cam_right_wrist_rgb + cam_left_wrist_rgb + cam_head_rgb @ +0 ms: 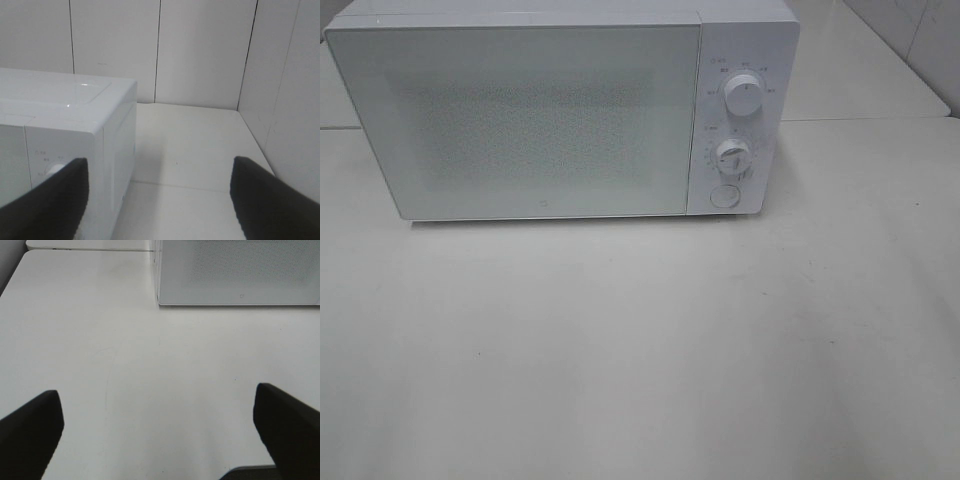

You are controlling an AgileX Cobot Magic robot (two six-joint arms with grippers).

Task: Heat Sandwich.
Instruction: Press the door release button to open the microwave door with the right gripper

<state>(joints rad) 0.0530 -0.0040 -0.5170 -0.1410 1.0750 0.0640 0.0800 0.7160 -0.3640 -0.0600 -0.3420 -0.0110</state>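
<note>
Microwave [540,120]: at the back of the desk [640,360], door [520,110] shut, two knobs [745,95] on its right panel.
Sandwich: seen in no view; the frosted door hides the inside, so I cannot tell where it is.
Left claw [156,392]: wide, empty, above bare desk before the microwave.
Right claw [160,161]: wide, empty, raised by the microwave's knob end.

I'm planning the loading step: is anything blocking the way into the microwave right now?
Yes. The microwave has its door shut across the front, closing off the inside. No sandwich shows in any view.
</note>
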